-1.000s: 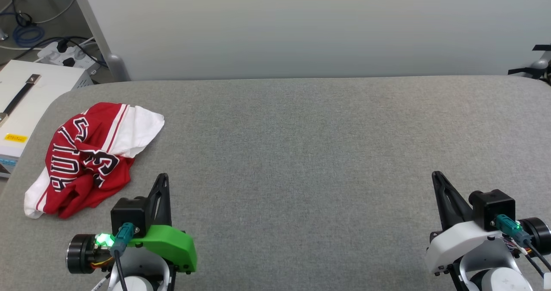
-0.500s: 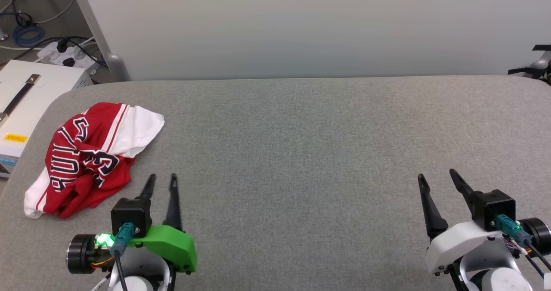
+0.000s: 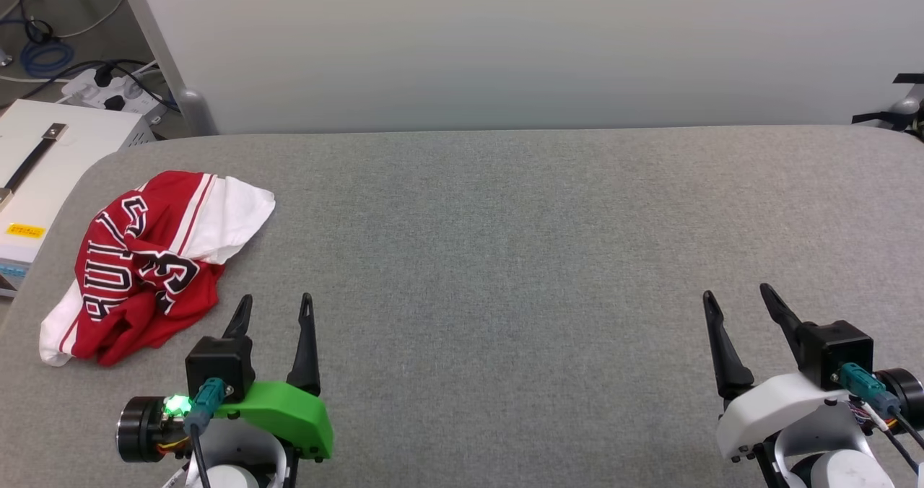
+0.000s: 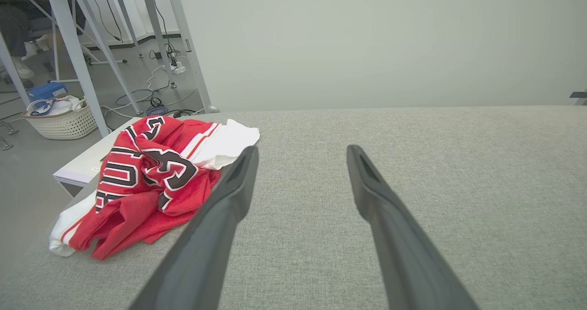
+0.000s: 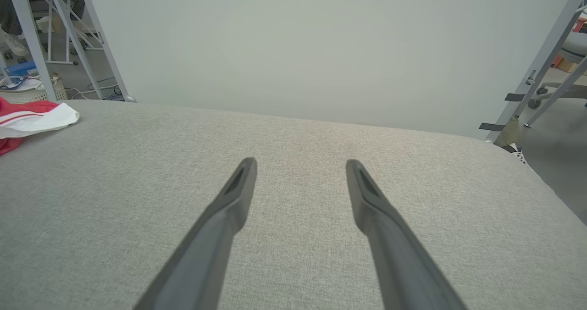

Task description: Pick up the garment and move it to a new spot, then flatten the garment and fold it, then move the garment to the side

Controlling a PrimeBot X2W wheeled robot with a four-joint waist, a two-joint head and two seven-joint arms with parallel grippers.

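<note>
Work surface: table (image 3: 505,257) w/ grey woven fabric cover, rounded corners. Rear: plain pale wall panel (image 3: 505,40), evenly lit. Left side, grey floor (image 4: 27,172): power strip (image 3: 108,92) w/ cables, white equipment case (image 3: 43,156), white laundry basket (image 4: 62,122), metal frame legs (image 4: 75,58). Right: office chair (image 5: 573,46).

I see a wide table (image 3: 505,221) covered in grey woven fabric, its corners rounded and the cloth smooth. On it lies the garment (image 3: 141,264) — a crumpled red-and-white heap with black, white-edged lettering — bunched near the far left corner, close to the left edge.
</note>
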